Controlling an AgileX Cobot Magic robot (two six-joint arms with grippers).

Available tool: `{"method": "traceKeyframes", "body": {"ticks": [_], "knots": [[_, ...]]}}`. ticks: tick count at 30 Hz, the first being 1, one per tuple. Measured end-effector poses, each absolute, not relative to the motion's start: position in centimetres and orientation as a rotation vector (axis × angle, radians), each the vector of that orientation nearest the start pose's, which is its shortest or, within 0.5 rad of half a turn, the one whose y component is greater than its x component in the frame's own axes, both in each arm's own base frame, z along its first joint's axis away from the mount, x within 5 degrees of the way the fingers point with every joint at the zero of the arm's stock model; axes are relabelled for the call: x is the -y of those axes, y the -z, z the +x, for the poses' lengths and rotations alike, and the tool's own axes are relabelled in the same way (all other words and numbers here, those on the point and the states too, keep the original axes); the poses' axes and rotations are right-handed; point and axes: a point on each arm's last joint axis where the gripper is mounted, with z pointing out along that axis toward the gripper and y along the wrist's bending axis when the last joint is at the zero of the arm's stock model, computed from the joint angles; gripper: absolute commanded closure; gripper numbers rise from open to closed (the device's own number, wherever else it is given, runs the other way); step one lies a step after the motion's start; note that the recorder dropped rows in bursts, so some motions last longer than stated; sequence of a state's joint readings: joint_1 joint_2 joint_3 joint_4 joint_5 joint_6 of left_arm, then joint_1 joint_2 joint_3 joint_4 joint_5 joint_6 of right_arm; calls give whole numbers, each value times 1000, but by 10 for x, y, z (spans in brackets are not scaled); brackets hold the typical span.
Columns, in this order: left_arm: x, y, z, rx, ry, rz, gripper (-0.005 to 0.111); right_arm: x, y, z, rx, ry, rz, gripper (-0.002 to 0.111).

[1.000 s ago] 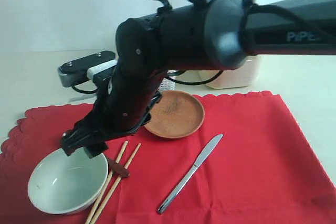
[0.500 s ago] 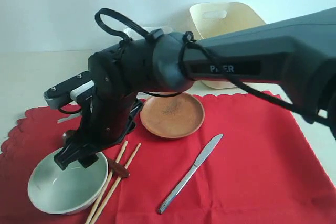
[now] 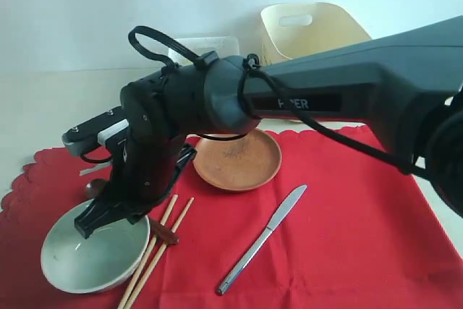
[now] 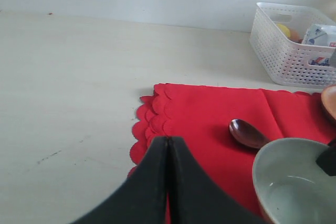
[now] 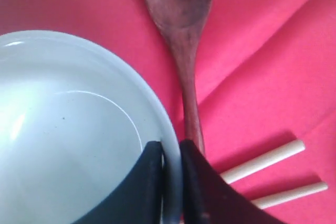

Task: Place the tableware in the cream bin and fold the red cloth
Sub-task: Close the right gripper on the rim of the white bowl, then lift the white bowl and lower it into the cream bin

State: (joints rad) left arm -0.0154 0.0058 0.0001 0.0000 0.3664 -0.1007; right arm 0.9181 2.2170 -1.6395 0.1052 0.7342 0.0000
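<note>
The pale green-white bowl [image 3: 87,258] [image 5: 68,129] rests on the red cloth [image 3: 347,215] at the front left. My right gripper [image 3: 88,226] [image 5: 171,148] reaches across and is shut on the bowl's rim, one finger inside and one outside. The dark wooden spoon [image 5: 181,30] [image 4: 248,132] lies just beside that rim. Wooden chopsticks [image 3: 155,251] [image 5: 262,163] lie to the bowl's right. Further right are the brown plate [image 3: 239,158] and silver knife [image 3: 264,239]. The cream bin [image 3: 315,27] stands at the back. My left gripper [image 4: 168,139] is shut and empty, short of the cloth's scalloped corner. The steel cup is out of view.
A white lattice basket [image 4: 291,43] [image 3: 206,43] holding food items stands behind the cloth, left of the cream bin. Bare pale tabletop [image 4: 68,87] stretches left of the cloth. My right arm [image 3: 347,99] spans the scene above the plate.
My right gripper has moved left and down from beside the bowl onto its rim and shut on it. The bowl has shifted slightly. The cream bin has come into view behind the arm.
</note>
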Motion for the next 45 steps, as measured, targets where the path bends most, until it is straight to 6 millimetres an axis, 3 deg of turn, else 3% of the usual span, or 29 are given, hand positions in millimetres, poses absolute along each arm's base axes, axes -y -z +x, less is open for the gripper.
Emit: {"method": "traceKeyframes", "body": {"ticks": [5, 10, 22, 30, 36, 45], "knots": [[1, -180, 53, -1855, 81, -79, 106, -373, -148, 277, -2574, -347, -1164, 108], [1, -180, 53, -1855, 81, -79, 106, -372, -172, 276, -2520, -377, -1146, 108], [1, -180, 53, -1855, 81, -79, 106, -344, -274, 269, -2340, -334, -1028, 108], [1, -180, 53, -1855, 81, -79, 106, -297, -330, 268, -2310, -54, -791, 108], [1, -180, 53, -1855, 81, -79, 106, -250, -360, 280, -2331, 15, -609, 108], [1, -180, 53, -1855, 81, -79, 106, -176, -384, 303, -2295, 62, -445, 108]]}}
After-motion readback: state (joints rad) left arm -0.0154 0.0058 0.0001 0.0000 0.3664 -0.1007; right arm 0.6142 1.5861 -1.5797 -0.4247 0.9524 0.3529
